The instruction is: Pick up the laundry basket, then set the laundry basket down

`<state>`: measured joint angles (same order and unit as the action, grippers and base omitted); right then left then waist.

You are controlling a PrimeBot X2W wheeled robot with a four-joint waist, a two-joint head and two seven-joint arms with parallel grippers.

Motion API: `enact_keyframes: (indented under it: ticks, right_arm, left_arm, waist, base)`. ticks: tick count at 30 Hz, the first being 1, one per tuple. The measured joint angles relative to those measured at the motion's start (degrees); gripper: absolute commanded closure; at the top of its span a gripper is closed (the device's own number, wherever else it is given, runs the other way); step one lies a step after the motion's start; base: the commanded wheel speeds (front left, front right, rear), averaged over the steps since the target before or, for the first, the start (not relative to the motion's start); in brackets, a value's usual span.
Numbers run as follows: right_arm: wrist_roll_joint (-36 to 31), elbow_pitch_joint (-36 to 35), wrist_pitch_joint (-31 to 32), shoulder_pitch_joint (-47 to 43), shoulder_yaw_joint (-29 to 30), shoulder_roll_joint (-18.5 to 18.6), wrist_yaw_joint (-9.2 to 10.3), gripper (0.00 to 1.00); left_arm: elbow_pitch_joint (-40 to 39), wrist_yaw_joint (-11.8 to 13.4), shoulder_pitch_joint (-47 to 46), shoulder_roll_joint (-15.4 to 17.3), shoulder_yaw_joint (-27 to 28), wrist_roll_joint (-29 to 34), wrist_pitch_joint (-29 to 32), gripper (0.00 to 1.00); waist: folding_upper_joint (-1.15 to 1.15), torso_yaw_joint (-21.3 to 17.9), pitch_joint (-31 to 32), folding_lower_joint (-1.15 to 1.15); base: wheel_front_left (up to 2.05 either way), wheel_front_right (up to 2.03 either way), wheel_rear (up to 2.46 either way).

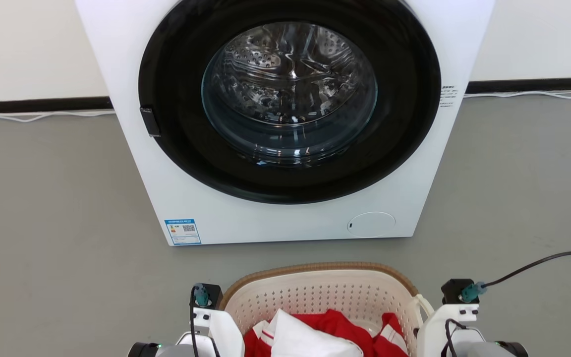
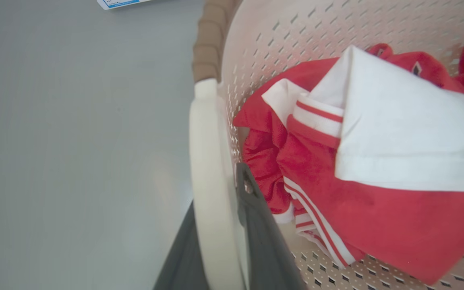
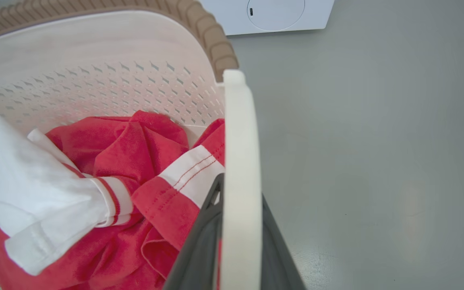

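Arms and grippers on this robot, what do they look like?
Left arm and right arm: white shells, each with a black block, teal plug and black cable. Left gripper and right gripper: long, dark grey, tapering fingers.

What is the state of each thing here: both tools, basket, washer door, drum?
Left tool: shut on left handle.
Right tool: shut on right handle.
Basket: holds red and white clothes.
Washer door: closed.
Drum: looks empty.

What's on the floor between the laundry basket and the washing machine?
Nothing: in the head view, bare grey floor separates the laundry basket from the washing machine.
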<state>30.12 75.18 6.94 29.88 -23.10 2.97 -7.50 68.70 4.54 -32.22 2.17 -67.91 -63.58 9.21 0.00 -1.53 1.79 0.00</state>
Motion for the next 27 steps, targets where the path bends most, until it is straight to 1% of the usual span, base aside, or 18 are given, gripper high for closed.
enact_keyframes:
  ticks: [3, 10, 27]
  right_arm:
    - [1.6, 0.0, 0.7, -0.5, -1.6, 0.1, 0.00, 1.00]
    - [4.1, -0.1, 1.1, -0.5, -4.7, 0.2, 0.01, 1.00]
    - [7.9, 0.0, 1.1, -0.4, -8.5, 0.3, 0.02, 1.00]
  left_arm:
    - [-0.1, -0.1, 0.1, 0.1, -0.6, -0.6, 1.3, 1.00]
    - [-0.2, -0.1, 0.2, 0.3, -1.3, -1.6, 1.4, 1.00]
    - [0.4, -0.6, 0.2, 0.4, -2.7, -3.1, 1.5, 1.00]
  waist:
    - [0.00, -0.4, 0.5, 0.00]
    - [0.00, -1.0, 0.9, 0.00]
    - [0.00, -1.0, 0.2, 0.00]
  base:
    - [0.00, 0.00, 0.00]
    - [0.00, 0.00, 0.00]
    - [0.00, 0.00, 0.00]
